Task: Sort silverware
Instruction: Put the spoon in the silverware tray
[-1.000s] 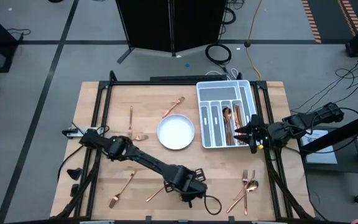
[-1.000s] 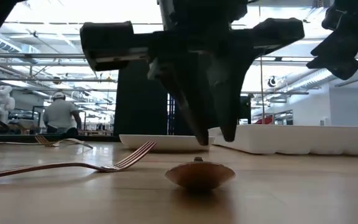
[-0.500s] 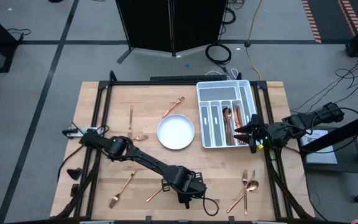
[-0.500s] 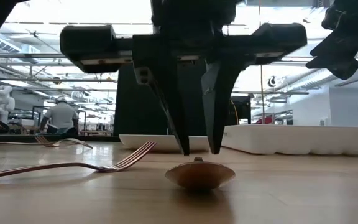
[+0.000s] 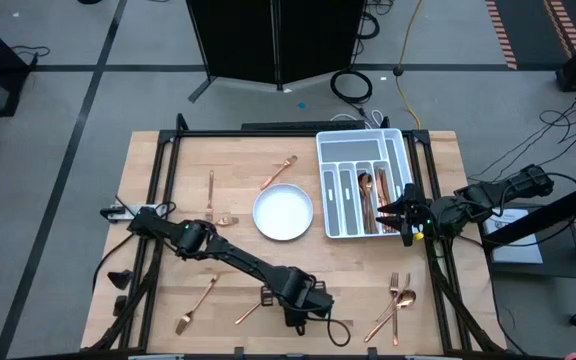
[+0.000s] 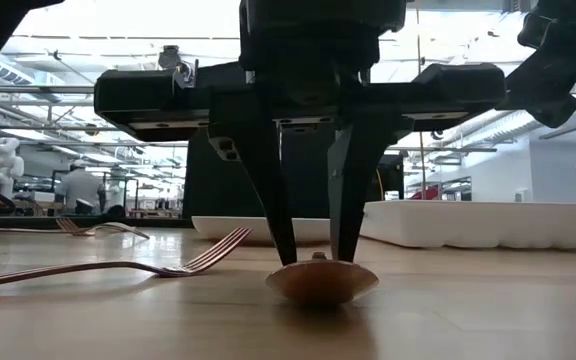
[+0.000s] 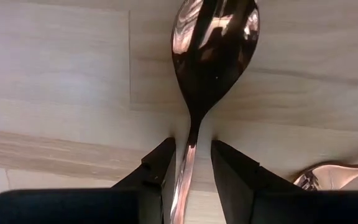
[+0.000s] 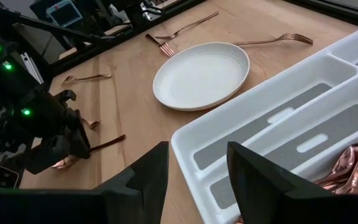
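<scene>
Silverware lies scattered over the wooden table (image 5: 168, 200), with part of it already in the white divided tray (image 5: 334, 160) at the far right. Tray contents: several copper pieces (image 5: 370, 200) bunched in the middle compartments; outer slots look bare. The round white plate (image 5: 283, 214), just left of the tray, holds nothing.

Left arm reaches across to the near edge. Left gripper (image 6: 308, 255) is down over a spoon (image 6: 320, 281) lying bowl-down, fingers part-open and straddling its neck. Wrist view shows both dark fingers (image 7: 157, 168) flanking the thin handle (image 7: 188, 155) just below the bowl, a sliver of gap either side. Not yet clamped, as far as I can tell.

Right gripper (image 8: 194, 171) hangs over the tray's near corner, jaws apart, nothing between them. Waiting.

Step in hand, by my reading: pickup of this spoon. Next move calls for closing squarely on the narrow neck, lifting clean, then carrying to the tray's spoon slot.

Loose pieces left: a fork (image 6: 108, 266) beside the spoon, more (image 5: 396, 300) near right, others (image 5: 211, 190) far left.
</scene>
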`<state>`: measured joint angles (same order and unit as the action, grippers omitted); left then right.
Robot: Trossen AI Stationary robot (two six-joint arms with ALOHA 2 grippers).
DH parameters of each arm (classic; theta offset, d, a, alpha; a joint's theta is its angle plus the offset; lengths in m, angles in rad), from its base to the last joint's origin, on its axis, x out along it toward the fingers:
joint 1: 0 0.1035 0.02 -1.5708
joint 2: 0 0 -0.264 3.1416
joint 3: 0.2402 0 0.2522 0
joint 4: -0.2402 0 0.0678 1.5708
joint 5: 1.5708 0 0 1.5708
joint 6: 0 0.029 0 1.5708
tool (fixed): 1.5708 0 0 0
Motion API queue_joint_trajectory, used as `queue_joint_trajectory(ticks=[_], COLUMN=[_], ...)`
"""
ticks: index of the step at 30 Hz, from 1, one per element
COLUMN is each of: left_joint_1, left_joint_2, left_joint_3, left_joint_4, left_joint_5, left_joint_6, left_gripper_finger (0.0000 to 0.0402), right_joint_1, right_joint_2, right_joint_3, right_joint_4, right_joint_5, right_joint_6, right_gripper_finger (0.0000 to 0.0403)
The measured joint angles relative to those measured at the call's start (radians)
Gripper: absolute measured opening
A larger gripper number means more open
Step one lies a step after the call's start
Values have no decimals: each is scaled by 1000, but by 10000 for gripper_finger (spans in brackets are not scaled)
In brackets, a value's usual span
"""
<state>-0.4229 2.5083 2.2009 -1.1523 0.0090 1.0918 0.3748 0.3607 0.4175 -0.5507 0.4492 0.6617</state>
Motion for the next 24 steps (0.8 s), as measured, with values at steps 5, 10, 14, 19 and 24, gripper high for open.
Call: queue_joint_trajectory(ticks=[5, 10, 14, 19, 24], left_joint_1=[4, 11, 27, 86, 134], left_joint_2=[1, 2, -1, -37, -71], left_joint_3=[0, 0, 10, 44, 82], left_joint_4=[11, 23, 27, 126, 251], left_joint_5=[-8, -14, -45, -134, -199], left_joint_6=[25, 17, -8, -141, -384], left_gripper_finger=[56, 9, 5, 3, 1], right_joint_1=[0, 0, 0, 0, 0], right_joint_2=[0, 0, 0, 0, -2], right_joint_3=[0, 0, 0, 0, 0], right_joint_4=[0, 0, 0, 2, 9], right_joint_5=[0, 0, -1, -3, -2], right_joint_6=[0, 0, 0, -20, -50], right_gripper_finger=[155, 155, 155, 155, 155])
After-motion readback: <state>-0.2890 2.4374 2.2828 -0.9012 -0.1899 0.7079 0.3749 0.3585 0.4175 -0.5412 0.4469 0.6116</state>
